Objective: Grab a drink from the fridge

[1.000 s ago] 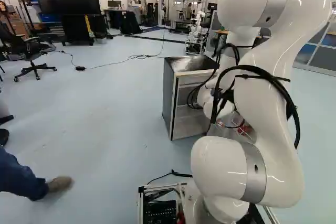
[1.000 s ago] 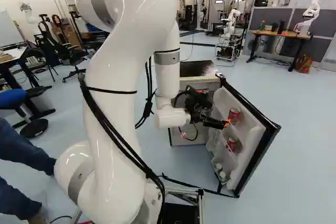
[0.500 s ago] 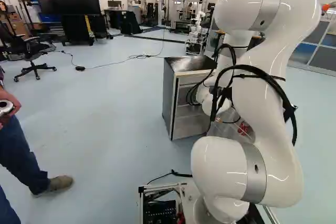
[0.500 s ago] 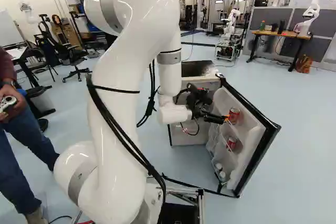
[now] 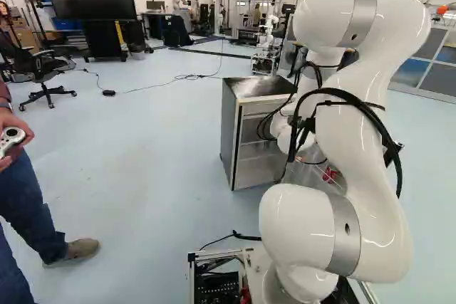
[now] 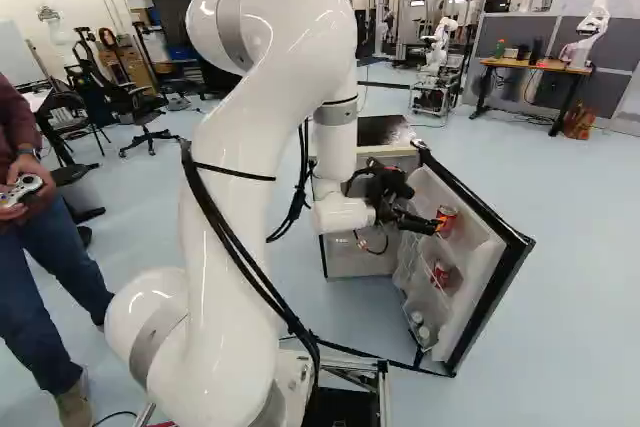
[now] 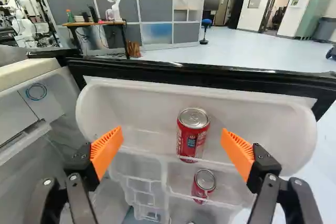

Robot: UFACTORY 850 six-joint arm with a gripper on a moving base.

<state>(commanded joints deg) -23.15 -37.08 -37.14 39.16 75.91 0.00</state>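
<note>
In the right base view my gripper (image 6: 434, 226) reaches the open fridge door (image 6: 484, 247), its tip close by the upper red can (image 6: 447, 215). A lower red can (image 6: 441, 272) stands on the shelf beneath. In the wrist view the gripper (image 7: 172, 131) is open, orange pads wide apart. The upper can (image 7: 192, 139) stands upright in the door's top bin (image 7: 131, 106), ahead of the gap and nearer one finger, touched by neither pad. The fridge body (image 5: 239, 133) shows beyond the arm in the left base view.
The door's black edge (image 7: 210, 73) runs behind the top bin. Below are clear bins (image 7: 139, 171) and small bottles (image 6: 420, 327). The fridge's inner wall (image 7: 47, 103) lies beside the gripper. Other robots (image 6: 438, 47) and a desk (image 6: 535, 65) stand farther off.
My arm has reached farther forward, and its upper part has come down. In the right base view the gripper has shifted right, closer to the upper can. The base and fridge have not moved.
</note>
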